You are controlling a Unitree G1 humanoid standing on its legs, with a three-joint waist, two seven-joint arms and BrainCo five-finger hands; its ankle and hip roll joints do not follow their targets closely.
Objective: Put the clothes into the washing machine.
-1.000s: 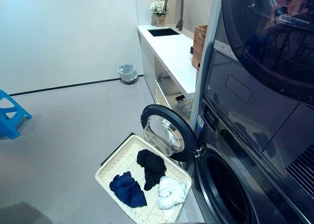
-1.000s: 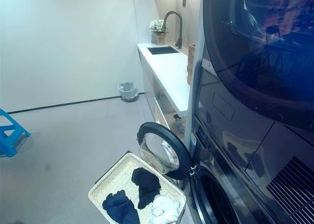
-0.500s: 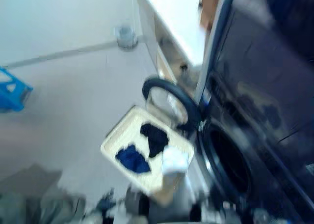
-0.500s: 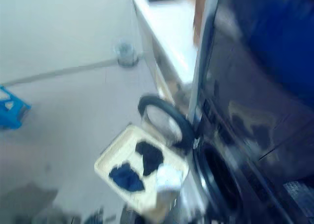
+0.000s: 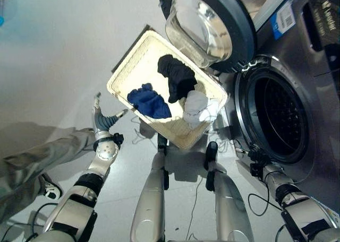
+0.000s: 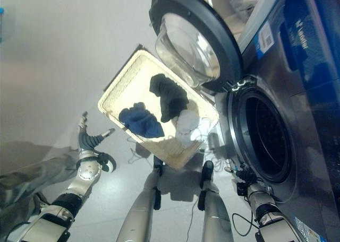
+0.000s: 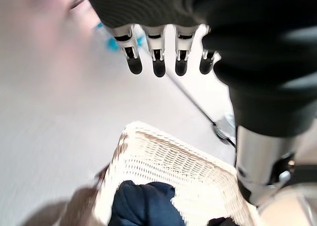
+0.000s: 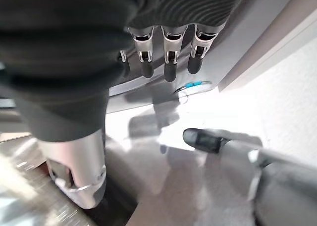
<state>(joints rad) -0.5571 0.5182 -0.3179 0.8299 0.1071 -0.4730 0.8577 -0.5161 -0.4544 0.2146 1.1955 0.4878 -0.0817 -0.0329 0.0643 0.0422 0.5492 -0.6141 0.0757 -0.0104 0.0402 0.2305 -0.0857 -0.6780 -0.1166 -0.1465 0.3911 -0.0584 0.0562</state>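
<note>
Pale floor [image 5: 64,51], wicker basket [image 5: 127,67] beside the open washing machine [image 5: 276,114].
Left hand [image 5: 102,122] at eight o'clock, fingers spread wide; right hand [image 8: 163,42] fingers straight, empty.

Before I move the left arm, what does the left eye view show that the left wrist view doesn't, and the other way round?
Left eye view: the washing machine's open door and drum, the black garment and white garment laid out in the basket, and the right hand low by the drum.
Left wrist view: the left hand from close up, fingers straight and holding nothing, short of the basket's rim.
Both: the wicker basket with the blue garment lying in it.
</note>
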